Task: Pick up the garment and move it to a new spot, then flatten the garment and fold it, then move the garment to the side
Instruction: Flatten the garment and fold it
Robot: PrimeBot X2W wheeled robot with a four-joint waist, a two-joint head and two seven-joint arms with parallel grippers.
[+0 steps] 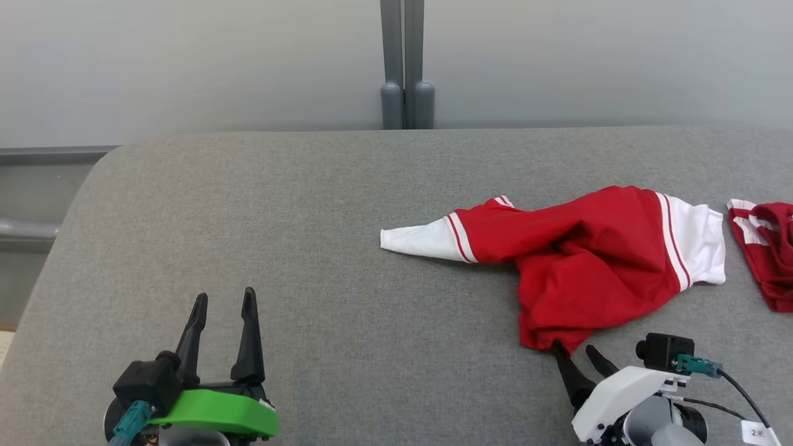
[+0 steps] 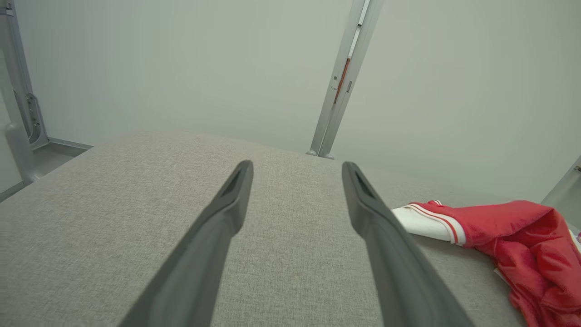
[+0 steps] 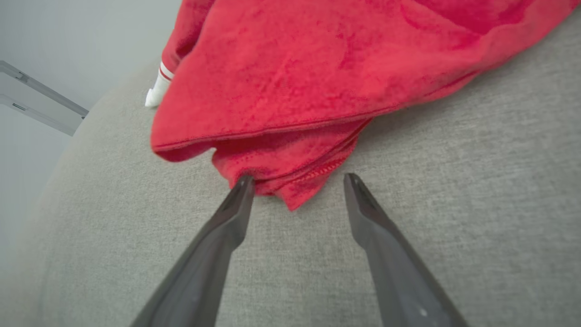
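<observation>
A crumpled red garment (image 1: 588, 260) with white striped cuffs lies on the grey padded table (image 1: 347, 248), right of centre. My right gripper (image 1: 576, 350) stands open at the garment's near corner; in the right wrist view that red corner (image 3: 295, 181) pokes between the two tips, and the left fingertip (image 3: 243, 186) touches the cloth. My left gripper (image 1: 224, 300) rests open over bare table at the lower left, far from the cloth. From the left wrist the garment (image 2: 508, 236) lies off to the right of the spread fingers (image 2: 231, 200).
A second red and white cloth (image 1: 765, 254) lies at the table's right edge. A grey post (image 1: 406, 68) stands behind the table's far edge against a pale wall. The table's left corner is rounded, with a drop beyond it.
</observation>
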